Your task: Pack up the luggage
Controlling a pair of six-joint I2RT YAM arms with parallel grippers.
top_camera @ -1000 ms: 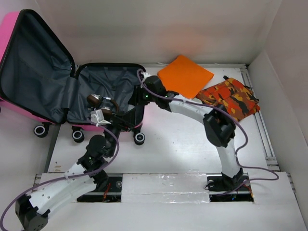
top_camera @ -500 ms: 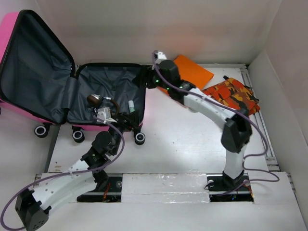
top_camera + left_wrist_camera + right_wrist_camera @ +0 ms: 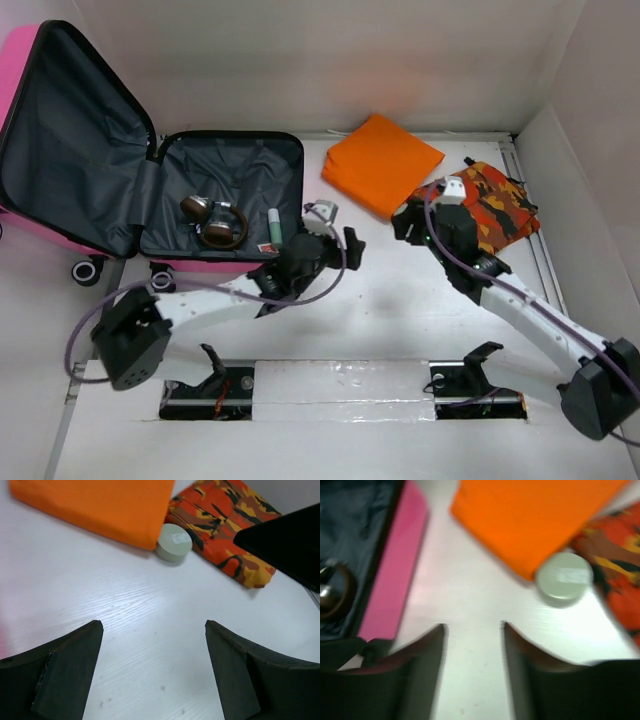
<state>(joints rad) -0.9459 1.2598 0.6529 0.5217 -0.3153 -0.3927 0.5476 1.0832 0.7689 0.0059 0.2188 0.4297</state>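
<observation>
1. L gripper: jaws spread wide, nothing between them, hanging over bare white table just right of the luggage's near-right corner.
2. R gripper: jaws apart, narrower gap than L, empty; wrist view is blurred.
3. Ahead of both: small pale grey-green round disc, touching the edge of a folded orange cloth and just beside an orange-red-black camo cloth.
4. Luggage: far-left part of the table, lying open. Hot-pink hard shell, dark grey fabric lining, black wheels w/ pale hubs.
5. The two halves spread L-R, so the open case runs longest across the table; hinge line runs approx near-far. Wheel end faces the arms.
6. L half is tilted up, lining facing the cam; R half lies flat.
7. In the flat half: brown headphones, pale green tube, small red-white item near the rim, too small to ID.
</observation>
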